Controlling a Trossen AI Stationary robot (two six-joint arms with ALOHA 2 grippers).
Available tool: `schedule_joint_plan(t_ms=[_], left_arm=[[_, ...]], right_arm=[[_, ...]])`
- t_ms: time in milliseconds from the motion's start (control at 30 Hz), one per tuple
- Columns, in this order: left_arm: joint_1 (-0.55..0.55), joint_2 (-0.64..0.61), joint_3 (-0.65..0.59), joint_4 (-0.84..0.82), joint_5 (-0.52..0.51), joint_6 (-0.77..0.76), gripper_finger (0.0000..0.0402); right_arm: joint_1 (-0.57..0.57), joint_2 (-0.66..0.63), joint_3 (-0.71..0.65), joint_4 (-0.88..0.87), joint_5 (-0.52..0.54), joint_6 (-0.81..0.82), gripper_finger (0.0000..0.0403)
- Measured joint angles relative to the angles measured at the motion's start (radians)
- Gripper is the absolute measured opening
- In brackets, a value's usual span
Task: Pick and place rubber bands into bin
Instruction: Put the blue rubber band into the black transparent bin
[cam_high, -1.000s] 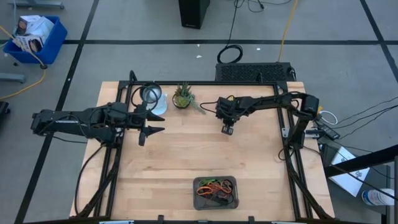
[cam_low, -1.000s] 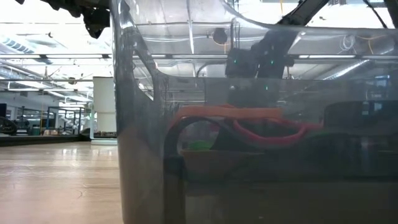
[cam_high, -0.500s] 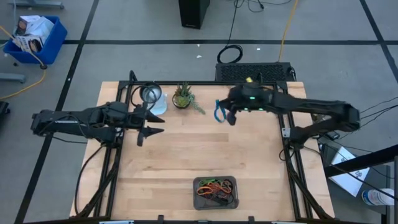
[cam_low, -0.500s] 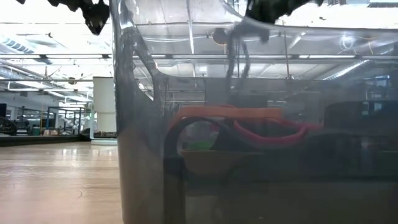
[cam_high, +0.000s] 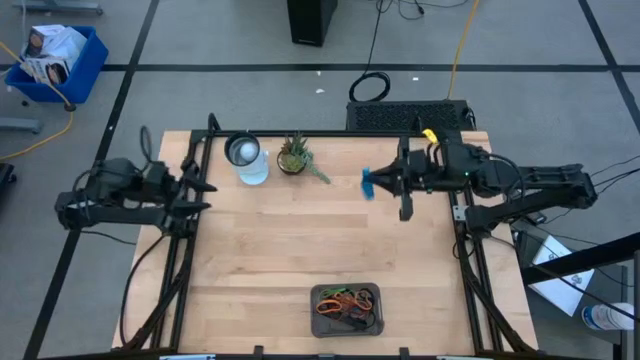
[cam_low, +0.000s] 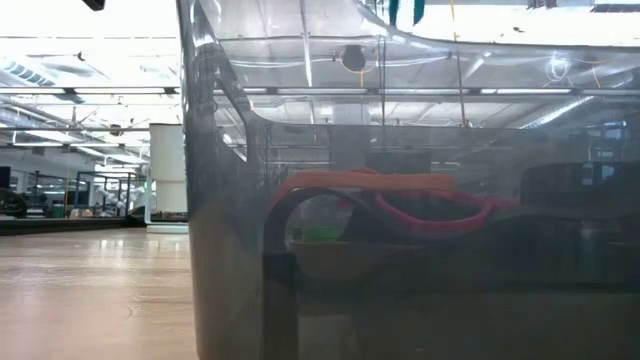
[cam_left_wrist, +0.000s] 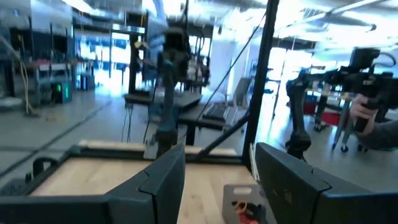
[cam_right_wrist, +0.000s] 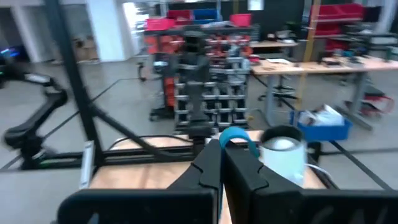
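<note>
**Blue band pinched over the back of the worktop**

While the right gripper (cam_high: 372, 183) hangs above the far right part of the wooden worktop (cam_high: 290, 250), its fingers (cam_right_wrist: 239, 171) are pressed together on a blue rubber band (cam_right_wrist: 234, 138), whose loop stands up from between the tips in the right wrist view. From above, the band shows as a small blue patch at the gripper's tip, to the right of a small potted plant (cam_high: 294, 155) and well apart from the bin (cam_high: 347, 310).

The bin sits at the near edge of the worktop, about the middle of its width. Inside it lies a tangle of rubber bands (cam_high: 346, 304), orange, red, green and black. In the low view the bin's dark wall fills most of the picture, with orange and red loops showing behind it.

The left gripper (cam_high: 203, 184) is rising and drawing back at the left edge of the worktop, its fingers (cam_left_wrist: 163, 180) held apart with nothing between them. A white cup (cam_high: 243, 152) stands at the back of the worktop, just left of the plant.
</note>
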Motion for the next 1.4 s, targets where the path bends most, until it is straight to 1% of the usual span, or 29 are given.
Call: schedule_joint_plan(t_ms=[133, 300, 433, 567, 767, 1000, 1200, 1300, 1400], left_arm=[[0.000, -0.080, -0.023, 0.001, 0.000, 0.003, 0.0203], [0.000, -0.141, -0.071, 0.012, 0.000, -0.005, 0.0202], [0.000, -0.178, -0.156, 0.077, -0.001, -0.014, 0.0203], [0.000, -0.207, -0.244, 0.153, 0.000, -0.031, 0.0203], [0.000, -0.216, -0.350, 0.255, 0.008, -0.046, 0.0203], [0.000, -0.216, -0.488, 0.428, 0.021, -0.051, 0.0203], [0.000, -0.216, -0.578, 0.479, 0.019, -0.058, 0.0202], [0.000, -0.216, -0.601, 0.499, -0.009, -0.058, 0.0202], [0.000, -0.216, -0.610, 0.497, -0.089, -0.063, 0.0202]], right_arm=[[0.075, 0.052, 0.056, 0.000, 0.000, -0.051, 0.0000], [0.163, 0.137, 0.141, -0.013, 0.001, -0.103, 0.0000], [0.223, 0.201, 0.185, -0.035, 0.000, -0.141, 0.0000], [0.268, 0.242, 0.200, -0.033, 0.004, -0.155, 0.0000], [0.334, 0.307, 0.200, -0.101, 0.004, -0.095, 0.0000], [0.398, 0.409, 0.200, -0.184, 0.004, -0.027, 0.0000], [0.449, 0.483, 0.200, -0.218, 0.002, 0.057, 0.0000], [0.477, 0.511, 0.200, -0.225, 0.001, 0.089, 0.0000], [0.500, 0.531, 0.199, -0.242, 0.000, 0.132, 0.0000]])
